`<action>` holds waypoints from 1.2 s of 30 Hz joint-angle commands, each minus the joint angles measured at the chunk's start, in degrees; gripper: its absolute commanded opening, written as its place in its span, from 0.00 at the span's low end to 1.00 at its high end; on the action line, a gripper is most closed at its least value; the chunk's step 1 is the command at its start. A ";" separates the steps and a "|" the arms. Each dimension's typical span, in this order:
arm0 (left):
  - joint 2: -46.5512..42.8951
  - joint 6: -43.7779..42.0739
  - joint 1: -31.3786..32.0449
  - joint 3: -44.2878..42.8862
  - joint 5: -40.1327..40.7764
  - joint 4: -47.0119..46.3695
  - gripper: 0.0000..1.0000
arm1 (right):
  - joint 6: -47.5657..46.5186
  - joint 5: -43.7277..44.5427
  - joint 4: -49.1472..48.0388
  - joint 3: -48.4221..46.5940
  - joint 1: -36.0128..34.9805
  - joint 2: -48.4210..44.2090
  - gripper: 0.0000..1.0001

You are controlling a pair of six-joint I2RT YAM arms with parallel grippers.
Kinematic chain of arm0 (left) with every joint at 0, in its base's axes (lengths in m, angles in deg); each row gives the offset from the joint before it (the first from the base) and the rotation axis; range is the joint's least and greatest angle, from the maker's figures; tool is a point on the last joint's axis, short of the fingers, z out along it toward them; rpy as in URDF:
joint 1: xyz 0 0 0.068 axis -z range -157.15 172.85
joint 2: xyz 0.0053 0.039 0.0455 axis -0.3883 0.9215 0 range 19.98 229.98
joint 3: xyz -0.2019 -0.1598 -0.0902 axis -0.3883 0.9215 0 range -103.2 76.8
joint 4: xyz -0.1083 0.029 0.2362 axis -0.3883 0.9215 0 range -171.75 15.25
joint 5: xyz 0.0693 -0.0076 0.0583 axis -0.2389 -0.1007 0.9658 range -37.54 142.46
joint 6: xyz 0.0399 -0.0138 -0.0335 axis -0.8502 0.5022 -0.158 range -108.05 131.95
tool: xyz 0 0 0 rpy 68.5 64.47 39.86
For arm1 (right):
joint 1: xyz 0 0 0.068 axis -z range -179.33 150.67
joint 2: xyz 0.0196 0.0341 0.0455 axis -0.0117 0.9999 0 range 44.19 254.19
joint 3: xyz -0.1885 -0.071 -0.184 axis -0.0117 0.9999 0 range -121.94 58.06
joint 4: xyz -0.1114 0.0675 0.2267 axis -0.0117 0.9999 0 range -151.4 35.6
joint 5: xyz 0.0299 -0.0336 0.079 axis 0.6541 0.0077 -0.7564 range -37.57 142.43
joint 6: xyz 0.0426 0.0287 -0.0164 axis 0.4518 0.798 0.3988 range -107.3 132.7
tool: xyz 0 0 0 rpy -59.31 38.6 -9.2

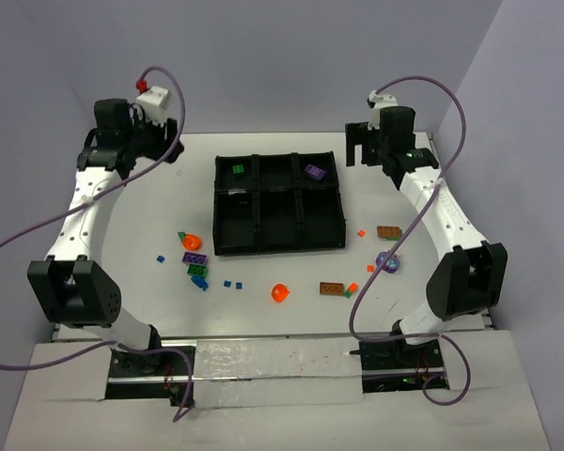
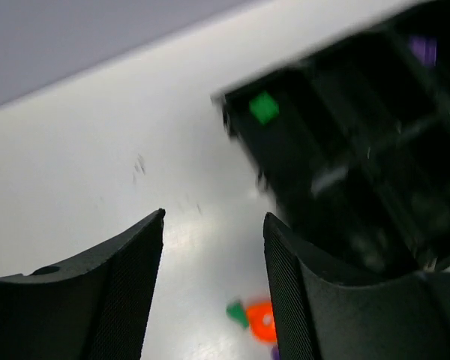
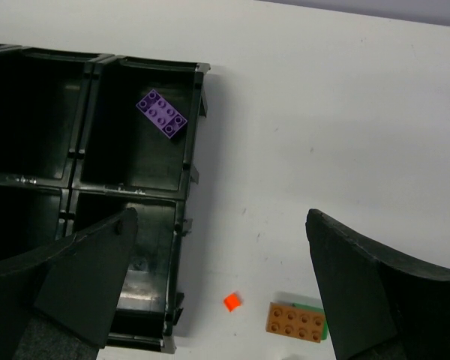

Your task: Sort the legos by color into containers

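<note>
Legos (image 1: 227, 283) lie mostly loose on the white worktop (image 1: 160, 211), in front of and beside the black tray (image 1: 263, 249). An orange round piece (image 1: 192, 241) and a purple brick (image 1: 195, 257) sit at the left, another orange piece (image 1: 280, 292) in the middle, and brown bricks (image 1: 333, 288) at the right. Two are in compartments: a green lego (image 1: 238, 169) far left and a purple lego (image 1: 314, 171) far right. The left gripper (image 2: 214, 225) hovers off the tray's far-left corner, jaws parted with nothing between them. The right gripper (image 3: 221, 216) hangs by the far-right corner, jaws spread wide and empty.
</note>
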 commanded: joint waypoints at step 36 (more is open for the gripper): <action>17.79 -82.83 -11.55 17.99 -20.97 20.46 0.76 | -9.05 5.01 3.63 7.90 2.82 -8.94 1.00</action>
